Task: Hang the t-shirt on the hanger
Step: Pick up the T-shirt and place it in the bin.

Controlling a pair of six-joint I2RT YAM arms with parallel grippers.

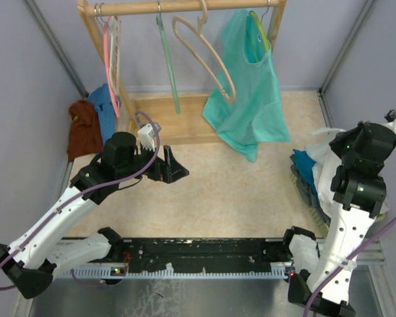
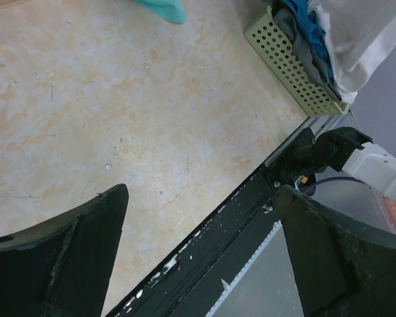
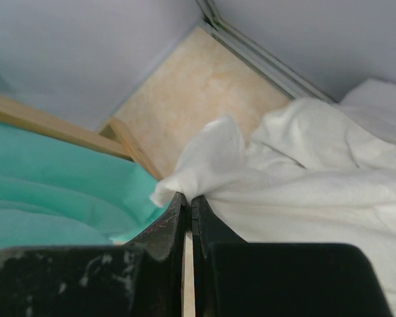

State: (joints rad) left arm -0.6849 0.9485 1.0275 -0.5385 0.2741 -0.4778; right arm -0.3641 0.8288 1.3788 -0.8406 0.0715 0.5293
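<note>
Black mounting bar (image 1: 198, 254) spans the near edge; the hanger (image 1: 204, 56) hangs on the far rail (image 1: 185, 6), the t-shirt (image 1: 322, 158) heaped at right. Left gripper (image 2: 203, 191) gapes empty over the table (image 2: 119, 99). Right gripper (image 3: 188, 198) pinches a shirt fold; lifting slowly, straight up, should keep the thin grip.
</note>
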